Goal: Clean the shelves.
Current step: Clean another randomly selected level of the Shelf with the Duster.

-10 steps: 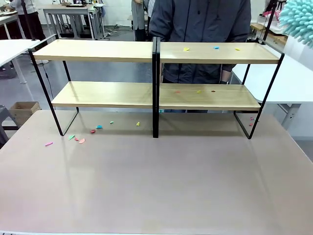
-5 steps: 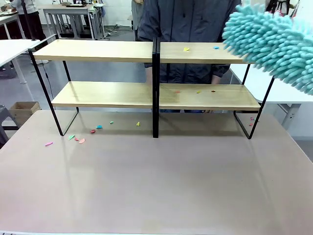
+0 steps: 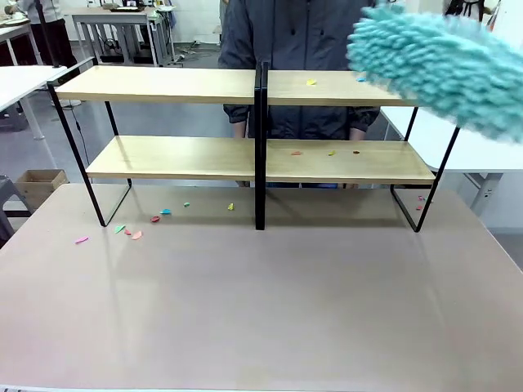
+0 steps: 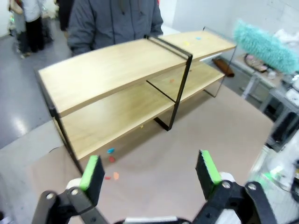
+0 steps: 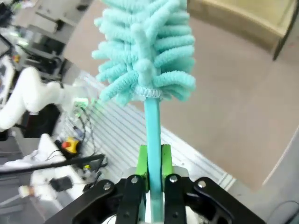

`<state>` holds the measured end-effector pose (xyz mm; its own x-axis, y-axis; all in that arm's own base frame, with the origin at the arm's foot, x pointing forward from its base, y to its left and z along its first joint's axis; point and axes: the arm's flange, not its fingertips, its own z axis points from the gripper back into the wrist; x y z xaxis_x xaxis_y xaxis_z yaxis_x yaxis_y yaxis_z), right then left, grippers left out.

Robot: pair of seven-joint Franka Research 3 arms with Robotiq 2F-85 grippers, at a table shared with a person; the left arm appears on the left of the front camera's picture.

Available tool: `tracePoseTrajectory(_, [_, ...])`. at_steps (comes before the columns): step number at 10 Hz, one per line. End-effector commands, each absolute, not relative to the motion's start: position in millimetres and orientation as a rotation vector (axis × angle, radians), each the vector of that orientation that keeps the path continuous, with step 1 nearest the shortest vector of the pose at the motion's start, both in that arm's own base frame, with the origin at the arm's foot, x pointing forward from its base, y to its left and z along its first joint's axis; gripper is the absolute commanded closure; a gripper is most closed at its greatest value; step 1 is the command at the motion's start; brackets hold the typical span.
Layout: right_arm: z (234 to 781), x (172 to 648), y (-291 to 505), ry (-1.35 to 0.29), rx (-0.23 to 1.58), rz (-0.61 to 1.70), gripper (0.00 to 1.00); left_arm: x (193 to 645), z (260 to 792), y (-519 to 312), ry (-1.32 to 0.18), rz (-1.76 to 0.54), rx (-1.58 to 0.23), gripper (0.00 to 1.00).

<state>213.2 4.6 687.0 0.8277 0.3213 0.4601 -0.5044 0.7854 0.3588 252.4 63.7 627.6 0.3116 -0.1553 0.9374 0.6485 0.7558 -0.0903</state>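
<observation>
"Where do the shelves (image 3: 172, 86) stand?"

"At the far side of the table (image 3: 261, 310), before a person (image 3: 302, 33) in a dark jacket. Coloured scraps (image 3: 310, 82) dot the right-hand boards and the tabletop under the left half."

"And the grippers?"

"The right gripper (image 5: 153, 156) clamps a teal duster (image 5: 145, 60) by its handle, fluffy head up near the top board's right end. The left gripper (image 4: 150, 170) hangs above the table, jaws apart, holding nothing."

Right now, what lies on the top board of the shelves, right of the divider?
On the shelves, a yellow scrap and a blue scrap lie there. The teal duster, clamped in the right gripper, covers the board's right end, so anything there is hidden.
</observation>
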Motion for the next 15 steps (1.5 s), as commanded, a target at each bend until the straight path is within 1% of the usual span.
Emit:
tracePoseTrajectory(1, [727.8, 283.5, 39.9, -0.361, 0.407, 0.412, 0.87, 250.0, 622.1, 60.8, -1.135, -0.548, -0.494, 0.00])
tracePoseTrajectory(3, [736.5, 313.6, 79.4, -0.344, 0.377, 0.393, 0.87, 250.0, 622.1, 60.8, -1.135, -0.548, -0.494, 0.00])
tracePoseTrajectory(4, [736.5, 328.1, 105.3, -0.350, 0.332, 0.357, 0.87, 250.0, 622.1, 60.8, -1.135, -0.548, -0.494, 0.00])
tracePoseTrajectory(5, [731.1, 339.8, 125.1, -0.335, 0.281, 0.346, 0.87, 250.0, 622.1, 60.8, -1.135, -0.548, -0.494, 0.00])
tracePoseTrajectory(8, [705.0, 367.0, 162.4, -0.296, 0.228, 0.333, 0.87, 250.0, 622.1, 60.8, -1.135, -0.548, -0.494, 0.00])
tracePoseTrajectory(10, [687.4, 376.2, 174.2, -0.250, 0.190, 0.315, 0.87, 250.0, 622.1, 60.8, -1.135, -0.548, -0.494, 0.00])
tracePoseTrajectory(12, [683.5, 377.6, 179.1, -0.247, 0.174, 0.305, 0.87, 250.0, 622.1, 60.8, -1.135, -0.548, -0.494, 0.00])
tracePoseTrajectory(15, [678.0, 385.5, 166.1, -0.224, 0.147, 0.197, 0.87, 250.0, 622.1, 60.8, -1.135, -0.548, -0.494, 0.00])
